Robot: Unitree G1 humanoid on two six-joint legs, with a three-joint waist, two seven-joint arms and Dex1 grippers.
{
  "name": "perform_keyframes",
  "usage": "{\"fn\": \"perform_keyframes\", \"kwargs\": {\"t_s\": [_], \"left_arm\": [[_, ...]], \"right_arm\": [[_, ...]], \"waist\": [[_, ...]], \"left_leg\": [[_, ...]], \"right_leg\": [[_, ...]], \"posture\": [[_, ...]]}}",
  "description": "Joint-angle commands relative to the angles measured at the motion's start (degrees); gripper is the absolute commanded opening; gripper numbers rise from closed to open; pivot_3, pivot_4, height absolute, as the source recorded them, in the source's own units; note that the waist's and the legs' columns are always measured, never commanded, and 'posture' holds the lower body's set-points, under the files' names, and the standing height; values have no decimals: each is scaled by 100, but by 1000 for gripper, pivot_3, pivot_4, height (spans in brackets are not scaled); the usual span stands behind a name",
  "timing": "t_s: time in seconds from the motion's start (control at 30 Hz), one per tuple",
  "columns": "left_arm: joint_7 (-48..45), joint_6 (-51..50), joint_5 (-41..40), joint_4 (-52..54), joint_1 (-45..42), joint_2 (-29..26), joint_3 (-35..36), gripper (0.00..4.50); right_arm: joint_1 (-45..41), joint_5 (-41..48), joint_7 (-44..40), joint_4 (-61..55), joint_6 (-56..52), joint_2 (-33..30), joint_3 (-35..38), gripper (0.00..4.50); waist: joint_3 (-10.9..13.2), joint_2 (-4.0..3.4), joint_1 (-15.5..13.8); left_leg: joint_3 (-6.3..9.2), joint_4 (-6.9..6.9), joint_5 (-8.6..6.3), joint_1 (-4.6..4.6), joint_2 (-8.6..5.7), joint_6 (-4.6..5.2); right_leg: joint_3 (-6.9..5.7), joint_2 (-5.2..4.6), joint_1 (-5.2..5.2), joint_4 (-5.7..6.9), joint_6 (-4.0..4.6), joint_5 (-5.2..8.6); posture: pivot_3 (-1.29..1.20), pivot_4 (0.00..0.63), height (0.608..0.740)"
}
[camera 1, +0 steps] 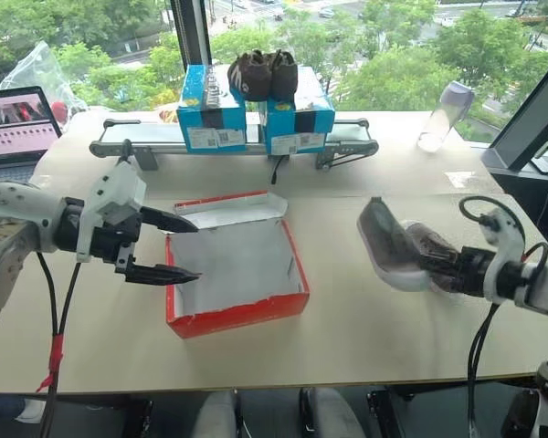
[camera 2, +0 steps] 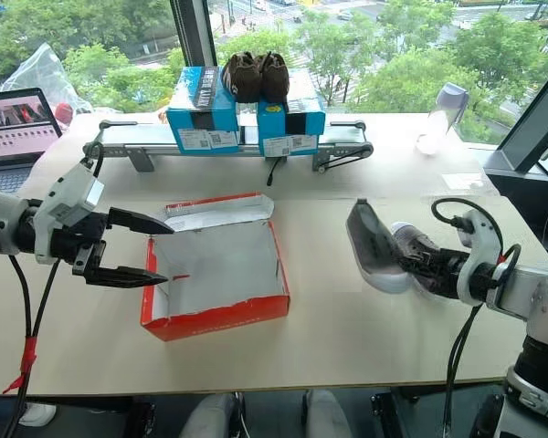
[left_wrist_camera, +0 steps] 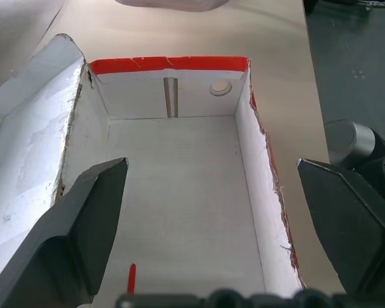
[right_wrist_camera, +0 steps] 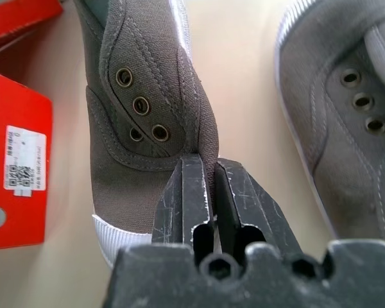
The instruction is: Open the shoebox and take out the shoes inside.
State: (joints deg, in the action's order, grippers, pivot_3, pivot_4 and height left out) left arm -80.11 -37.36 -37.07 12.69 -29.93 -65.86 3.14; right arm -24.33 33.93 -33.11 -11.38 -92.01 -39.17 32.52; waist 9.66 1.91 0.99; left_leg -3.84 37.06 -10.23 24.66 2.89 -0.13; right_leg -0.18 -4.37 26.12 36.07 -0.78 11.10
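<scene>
Open red shoebox [camera 1: 237, 315] sits nearest, white inside; left gripper [camera 1: 169, 246] spread wide at its side. Right gripper [right_wrist_camera: 208, 186] pinches one grey shoe [camera 1: 384, 245]; another [right_wrist_camera: 346, 128] lies beside.

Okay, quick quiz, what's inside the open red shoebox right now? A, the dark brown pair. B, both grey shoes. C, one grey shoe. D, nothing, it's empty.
D: the shoebox shows a bare white floor, and the right gripper pinches one grey shoe out over the table.
</scene>
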Motion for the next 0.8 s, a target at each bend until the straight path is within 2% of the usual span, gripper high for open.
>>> {"fn": "perform_keyframes", "kwargs": {"t_s": [0.03, 0.13, 0.2, 0.23, 0.37, 0.57, 0.67, 0.8], "left_arm": [[-19, 55, -10, 91, -3, -46, 197, 4500], [-18, 53, -17, 104, 39, -77, 250, 4500], [-19, 53, -20, 108, 56, -94, 276, 4500], [-19, 51, -20, 108, 60, -99, 283, 4500], [-20, 39, -30, 134, 93, -123, 324, 4500], [70, -89, -137, 188, 211, -189, 612, 4500], [231, -279, -393, 192, 242, -155, 1010, 4500], [1111, -668, -689, -167, 155, 217, 1739, 4500]], "right_arm": [[140, -13, 13, 175, 309, -78, -75, 62], [206, -79, 31, 501, 558, -141, -131, 62], [220, -95, 34, 641, 665, -204, -166, 820], [202, -81, 40, 651, 666, -215, -174, 1003], [136, -10, 11, 654, 739, -308, -204, 2364], [-540, 259, -422, 500, 914, -1014, -364, 4426], [-1087, 576, -718, 460, 929, -1211, -456, 4426], [-1639, 1032, -924, 51, 861, -1063, -780, 4426]], "waist": [[0, 0, -13], [0, 0, -17], [0, 1, -17], [0, 0, -18], [0, 1, -15], [1, 0, 9], [1, 1, 21], [2, 3, -4]], "left_leg": [[0, 0, 0, 0, 0, 0], [0, 0, 0, 1, -2, 0], [0, 0, 0, 3, -4, 0], [-1, 0, 0, 3, -5, 0], [-1, 0, 0, 2, -5, 1], [-6, 1, 0, 0, -5, 1], [-9, 0, 0, -5, -3, 1], [-4, -2, 0, -5, 0, 1]], "right_leg": [[1, 1, -2, -1, 0, 0], [3, 1, -3, -4, -1, 0], [7, 1, -2, -5, -2, -1], [9, 1, -2, -5, -4, -1], [10, 2, -2, -5, -5, -2], [24, 4, 1, -4, -6, -2], [32, 9, 2, -4, -4, -1], [30, 13, 0, -5, -5, -1]], "posture": [[0, 150, 740], [0, 150, 740], [0, 150, 740], [0, 150, 740], [0, 150, 740], [0, 150, 740], [0, 150, 740], [0, 150, 740]]}}
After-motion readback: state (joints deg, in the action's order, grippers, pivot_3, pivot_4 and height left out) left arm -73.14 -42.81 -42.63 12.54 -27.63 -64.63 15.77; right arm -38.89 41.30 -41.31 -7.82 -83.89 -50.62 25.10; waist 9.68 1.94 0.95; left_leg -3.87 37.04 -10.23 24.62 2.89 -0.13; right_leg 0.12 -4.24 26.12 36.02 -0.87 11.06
